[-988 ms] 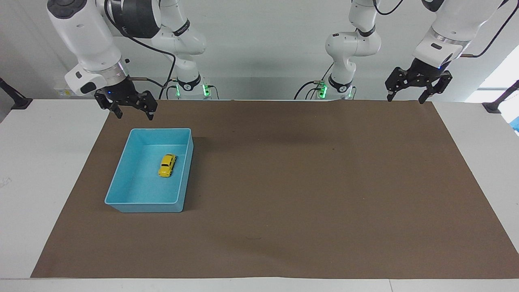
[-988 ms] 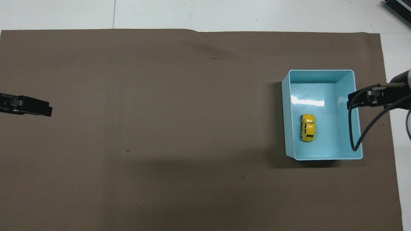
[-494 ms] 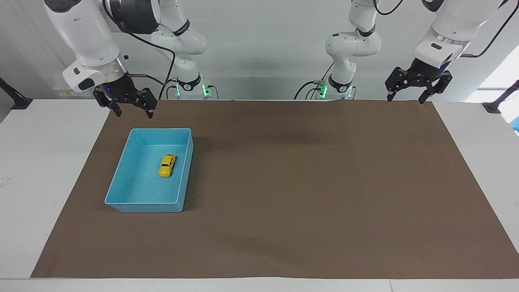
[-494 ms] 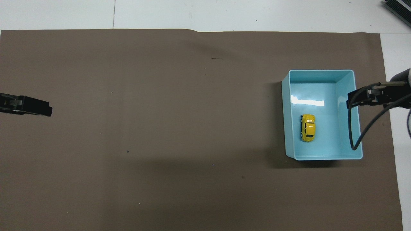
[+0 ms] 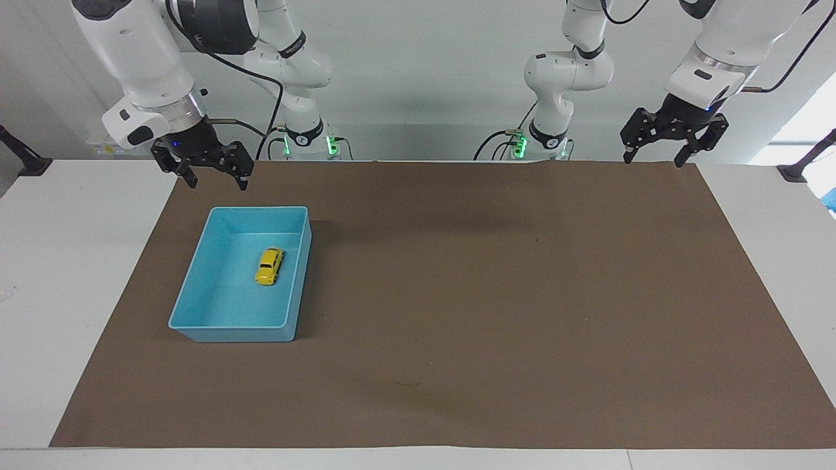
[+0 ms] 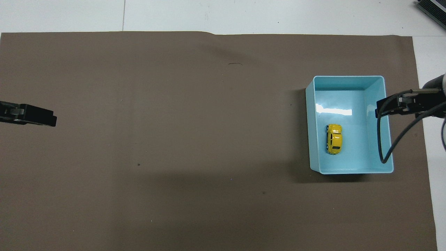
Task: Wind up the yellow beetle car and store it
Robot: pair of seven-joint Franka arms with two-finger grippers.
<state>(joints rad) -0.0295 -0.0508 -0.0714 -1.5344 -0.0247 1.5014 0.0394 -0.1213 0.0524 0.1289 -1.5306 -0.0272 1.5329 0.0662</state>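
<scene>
While both arms hang raised at the robots' edge of the counter (image 5: pixel 418 391), I see the yellow beetle car (image 5: pixel 269 266) already lying on the floor of the blue bin (image 5: pixel 196 323), which sits toward the right arm's end of the brown mat (image 5: pixel 496 294). The car rests on its wheels close to the bin wall that faces the middle of the counter, touching nothing else.

My right tool (image 5: pixel 210 177) hovers with its fingers spread and empty high above the bin's rim at the right arm's end. My left tool (image 5: pixel 655 155) waits, also spread and empty, over the middle of the mat's edge at the left arm's end.

I judge the storing done. The risk now is a careless retreat: the right arm's dangling cable (image 6: pixel 382 139) hangs above the bin, and a low sweep could snag the rim and drag or tip it, spilling the car.

Compared with a second ago, the right tool has barely moved; the car, bin and left tool have not moved.
</scene>
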